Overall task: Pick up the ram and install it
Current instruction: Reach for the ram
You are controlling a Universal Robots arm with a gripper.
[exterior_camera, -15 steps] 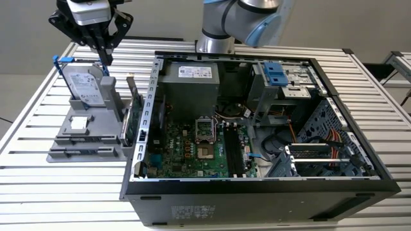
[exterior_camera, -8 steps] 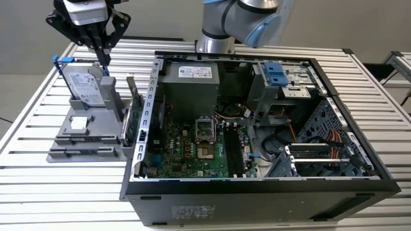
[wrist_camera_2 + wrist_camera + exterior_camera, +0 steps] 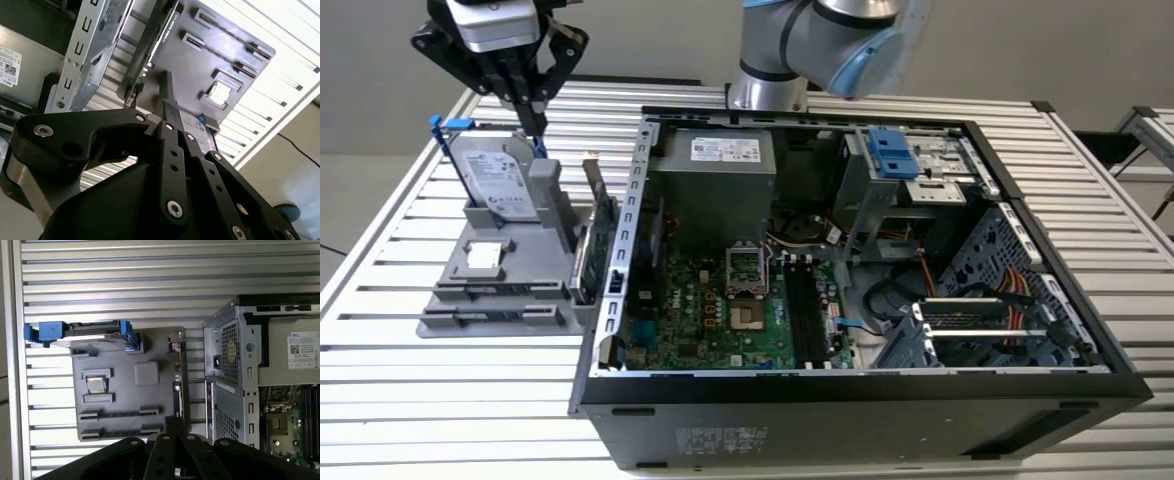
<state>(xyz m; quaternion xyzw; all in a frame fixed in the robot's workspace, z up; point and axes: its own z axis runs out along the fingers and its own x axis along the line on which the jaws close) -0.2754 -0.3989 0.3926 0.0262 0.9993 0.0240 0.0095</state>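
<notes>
Both fingers of the gripper [image 3: 534,118] are pressing together, apparently empty, high over the grey holder. Hovering so, they are not risking a knock against it.

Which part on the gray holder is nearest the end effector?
Green expansion card, nearest the end effector; silver hard drive with blue clips sits farther.

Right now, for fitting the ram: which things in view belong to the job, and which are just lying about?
Job: gripper, above the grey holder; open computer case; its motherboard. The ram I cannot place for certain.
Lying about: hard drive with blue clips; green expansion card; square chip on the holder.
</notes>
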